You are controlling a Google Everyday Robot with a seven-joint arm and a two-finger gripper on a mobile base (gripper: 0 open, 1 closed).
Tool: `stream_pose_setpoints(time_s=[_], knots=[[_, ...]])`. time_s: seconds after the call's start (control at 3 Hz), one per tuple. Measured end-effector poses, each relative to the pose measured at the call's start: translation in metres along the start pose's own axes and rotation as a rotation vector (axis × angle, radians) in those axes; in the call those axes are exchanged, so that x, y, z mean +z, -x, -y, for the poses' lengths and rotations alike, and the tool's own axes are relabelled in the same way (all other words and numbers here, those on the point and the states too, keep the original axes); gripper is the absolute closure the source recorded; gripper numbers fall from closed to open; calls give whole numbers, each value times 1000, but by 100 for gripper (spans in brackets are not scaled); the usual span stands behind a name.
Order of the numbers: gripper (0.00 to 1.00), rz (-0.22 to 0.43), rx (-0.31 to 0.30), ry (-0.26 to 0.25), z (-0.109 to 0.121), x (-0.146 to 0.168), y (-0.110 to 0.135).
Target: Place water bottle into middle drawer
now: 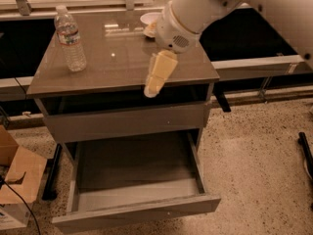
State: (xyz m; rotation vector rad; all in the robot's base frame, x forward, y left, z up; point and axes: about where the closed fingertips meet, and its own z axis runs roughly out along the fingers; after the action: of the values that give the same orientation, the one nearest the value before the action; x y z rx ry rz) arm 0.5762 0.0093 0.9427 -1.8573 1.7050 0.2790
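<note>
The water bottle (71,38) stands upright on the left side of the cabinet's glossy brown top, clear and ribbed with a white cap and a pale label. The middle drawer (139,212) is pulled out below, its pale grey floor bare. My gripper (156,80) hangs from the white arm over the front edge of the cabinet top, right of centre. It is well to the right of the bottle, holds nothing that I can see, and is above the open drawer.
A white bowl (148,18) sits at the back of the cabinet top (112,67), partly hidden by my arm. A flat closed panel (127,122) lies above the open drawer. A cardboard box (17,180) stands on the floor at the left.
</note>
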Motion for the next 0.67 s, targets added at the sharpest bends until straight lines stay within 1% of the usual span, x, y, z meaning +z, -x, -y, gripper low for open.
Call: stream_pose_setpoints(time_s=[0.33, 0.67], knots=[[0, 91, -42, 21, 37, 40, 22], [0, 144, -54, 40, 61, 65, 34]])
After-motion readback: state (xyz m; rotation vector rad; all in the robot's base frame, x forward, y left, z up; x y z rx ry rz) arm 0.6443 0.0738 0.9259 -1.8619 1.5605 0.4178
